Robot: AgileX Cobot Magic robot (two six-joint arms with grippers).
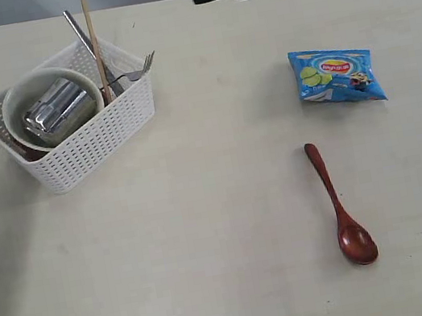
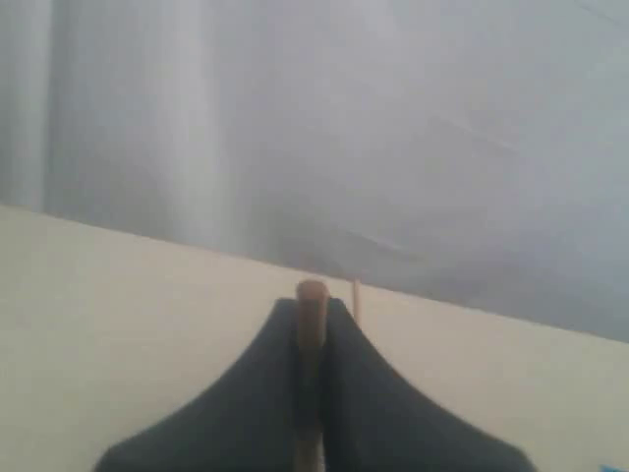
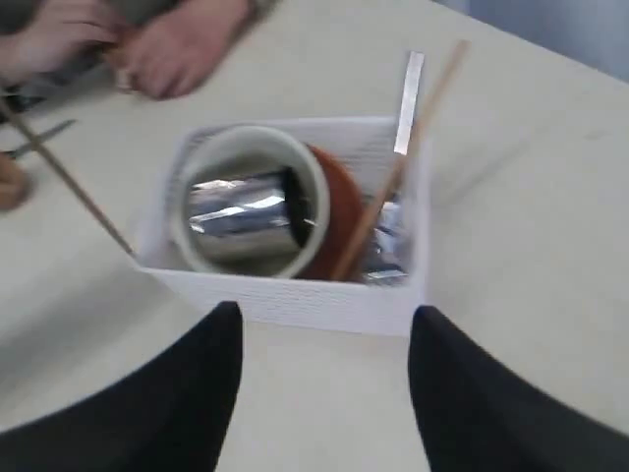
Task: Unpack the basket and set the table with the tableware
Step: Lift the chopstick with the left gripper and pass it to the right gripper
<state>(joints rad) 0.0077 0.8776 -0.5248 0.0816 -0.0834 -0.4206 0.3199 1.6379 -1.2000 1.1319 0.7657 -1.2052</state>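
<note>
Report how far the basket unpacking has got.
Done: the wooden spoon lies on the table, out of the basket. In hand: the left gripper is shut on one chopstick; the right gripper hangs open to the right of the basket. Left: the bowl with the steel cup in it, the knife, the fork, the other chopstick and the red-brown plate are all in the basket.

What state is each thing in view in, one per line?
Basket: upright, loaded.
Bowl: in basket, holding cup.
Cup: on its side in bowl.
Spoon: flat on table.
Packet: flat on table.
Left gripper: shut on chopstick.
Right gripper: open, empty.
</note>
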